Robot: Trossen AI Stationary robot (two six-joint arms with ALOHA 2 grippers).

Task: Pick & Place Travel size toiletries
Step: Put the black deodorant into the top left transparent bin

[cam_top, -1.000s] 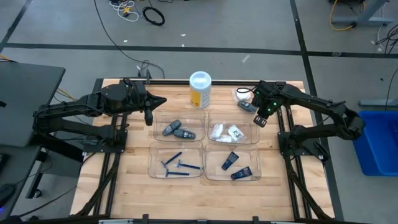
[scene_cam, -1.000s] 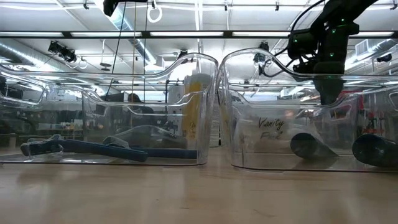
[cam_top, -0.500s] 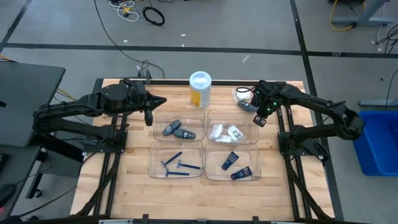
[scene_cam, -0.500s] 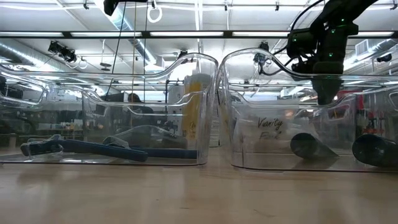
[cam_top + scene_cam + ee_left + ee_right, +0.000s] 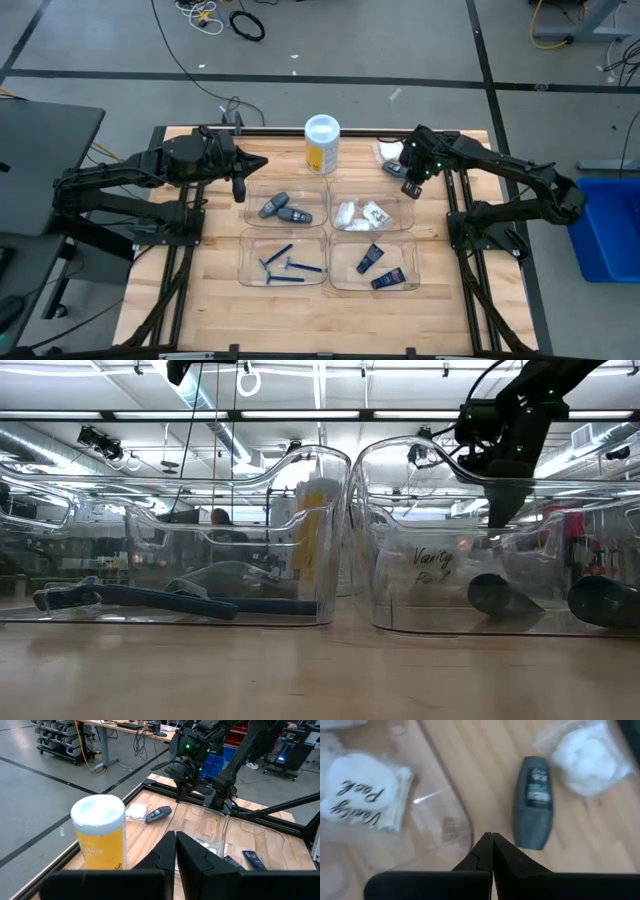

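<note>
My right gripper (image 5: 408,187) (image 5: 488,849) is shut and empty, above the far right corner of the far right tray (image 5: 405,222). A grey oval stick (image 5: 396,170) (image 5: 534,810) and a white crinkly packet (image 5: 388,152) (image 5: 592,757) lie flat on the table just beyond it. The trays hold two grey sticks (image 5: 285,208), white packets (image 5: 362,212), blue razors (image 5: 288,265) and dark blue tubes (image 5: 378,268). My left gripper (image 5: 240,188) (image 5: 175,851) waits shut over the far left tray's left end.
Four clear trays sit in a two-by-two block in the table's middle. A tall yellow canister with a white lid (image 5: 321,145) (image 5: 99,837) stands at the far edge between the arms. Bare wood lies along the near edge (image 5: 320,320).
My right gripper has moved a little toward the table's left and far edge, toward the grey stick on the table, rising slightly and tipping as it went. The left arm has kept still.
</note>
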